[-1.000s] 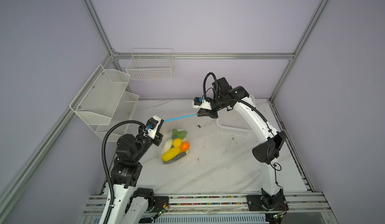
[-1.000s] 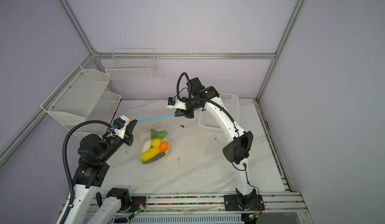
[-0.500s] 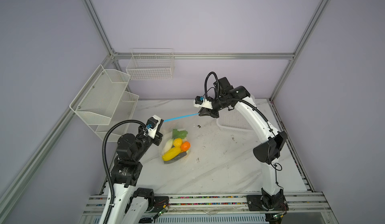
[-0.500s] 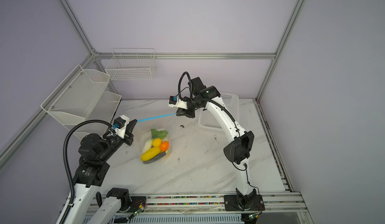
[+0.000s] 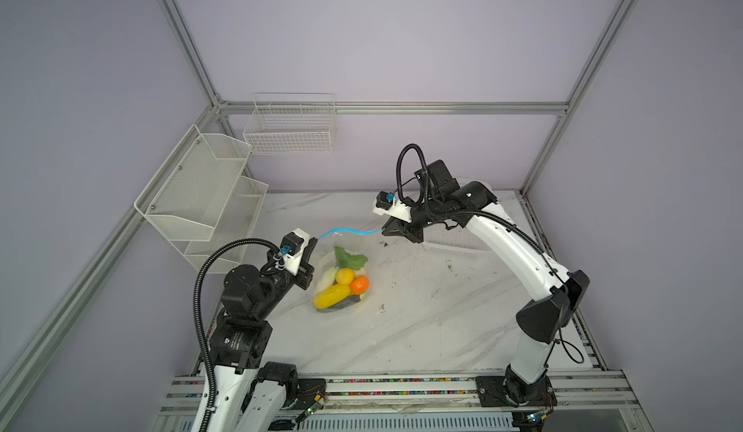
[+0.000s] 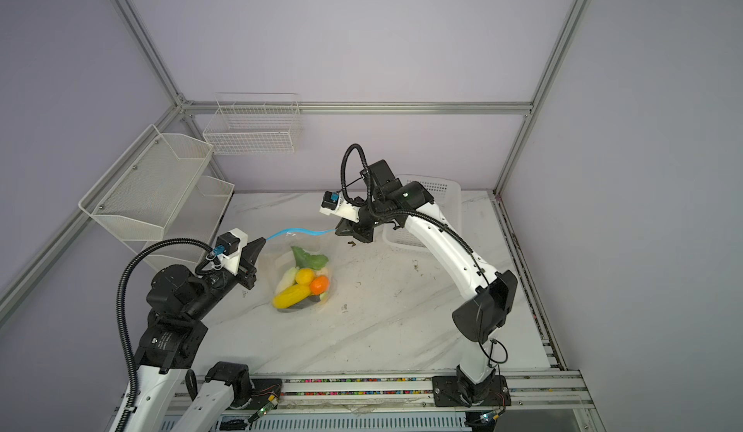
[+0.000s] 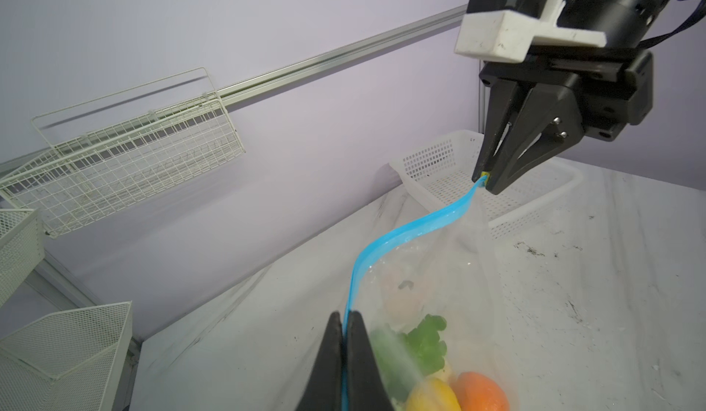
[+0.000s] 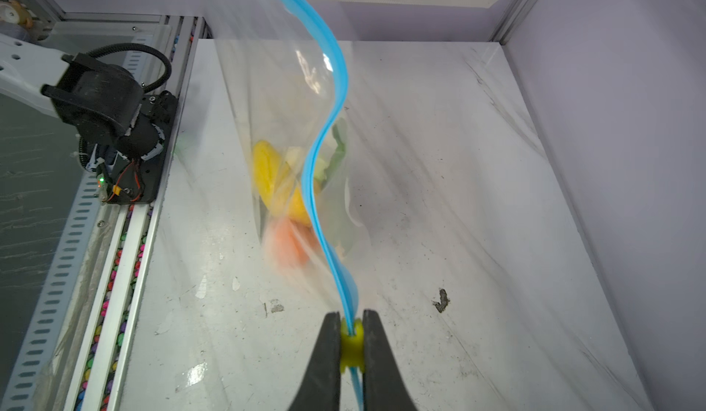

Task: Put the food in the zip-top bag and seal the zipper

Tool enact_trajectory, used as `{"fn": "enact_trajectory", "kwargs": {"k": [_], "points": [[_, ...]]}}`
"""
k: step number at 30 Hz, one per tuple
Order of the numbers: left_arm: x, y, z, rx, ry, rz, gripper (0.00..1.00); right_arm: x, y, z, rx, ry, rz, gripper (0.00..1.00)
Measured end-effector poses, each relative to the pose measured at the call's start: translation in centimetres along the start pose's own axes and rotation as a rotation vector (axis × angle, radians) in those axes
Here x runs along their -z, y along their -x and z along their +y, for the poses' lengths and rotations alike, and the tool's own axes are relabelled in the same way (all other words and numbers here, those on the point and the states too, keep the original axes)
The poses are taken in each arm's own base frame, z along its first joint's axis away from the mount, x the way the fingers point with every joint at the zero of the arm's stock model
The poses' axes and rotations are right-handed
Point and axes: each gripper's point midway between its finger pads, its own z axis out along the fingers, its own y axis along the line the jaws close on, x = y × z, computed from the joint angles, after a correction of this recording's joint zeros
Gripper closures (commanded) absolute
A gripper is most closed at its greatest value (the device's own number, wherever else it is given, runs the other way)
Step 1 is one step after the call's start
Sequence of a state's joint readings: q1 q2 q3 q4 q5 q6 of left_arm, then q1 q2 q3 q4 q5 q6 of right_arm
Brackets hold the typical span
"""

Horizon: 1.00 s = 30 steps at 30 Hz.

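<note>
The transparent zip-top bag (image 5: 341,257) hangs between my two grippers, its bottom on the marble table. The food (image 5: 339,285) lies inside it: yellow, orange, white and green pieces, also seen through the plastic in the right wrist view (image 8: 275,176). The light-blue zipper (image 5: 349,231) runs in a wavy line from gripper to gripper in both top views (image 6: 299,231). My left gripper (image 7: 345,315) is shut on the strip's near end. My right gripper (image 8: 350,319) is shut on the yellow slider (image 8: 351,346) at the far end.
A white perforated basket (image 6: 434,193) stands on the table behind the right arm. White mesh shelves (image 5: 201,193) hang on the left wall and a wire basket (image 5: 289,128) on the back wall. The table's front edge has metal rails (image 5: 402,385).
The blue strip was stretched straight between the grippers and now sags in a wave. The right gripper has moved slightly. Both grips are unchanged.
</note>
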State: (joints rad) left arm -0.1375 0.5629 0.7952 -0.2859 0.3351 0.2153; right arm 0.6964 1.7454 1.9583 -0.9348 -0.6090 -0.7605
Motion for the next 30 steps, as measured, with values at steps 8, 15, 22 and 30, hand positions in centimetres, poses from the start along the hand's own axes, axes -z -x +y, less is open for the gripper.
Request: {"fn": "enact_trajectory", "kwargs": {"k": [8, 15, 22, 30], "points": [[1.5, 1.1, -1.5, 0.046, -0.029, 0.003, 1.0, 3.7, 3.3, 5.3, -0.017, -0.067, -0.126, 1.0], [-1.1, -1.9, 0.4, 0.077, 0.054, 0.126, 1.0, 0.7, 0.5, 3.0, -0.106, -0.1, -0.072, 1.0], [-5.9, -6.2, 2.8, 0.09, 0.124, 0.264, 1.0, -3.0, -4.7, -3.1, -0.233, -0.109, 0.013, 1.0], [-9.8, -10.5, 5.0, 0.107, 0.17, 0.36, 1.0, -5.3, -7.4, -7.7, -0.289, -0.103, 0.031, 1.0]]}}
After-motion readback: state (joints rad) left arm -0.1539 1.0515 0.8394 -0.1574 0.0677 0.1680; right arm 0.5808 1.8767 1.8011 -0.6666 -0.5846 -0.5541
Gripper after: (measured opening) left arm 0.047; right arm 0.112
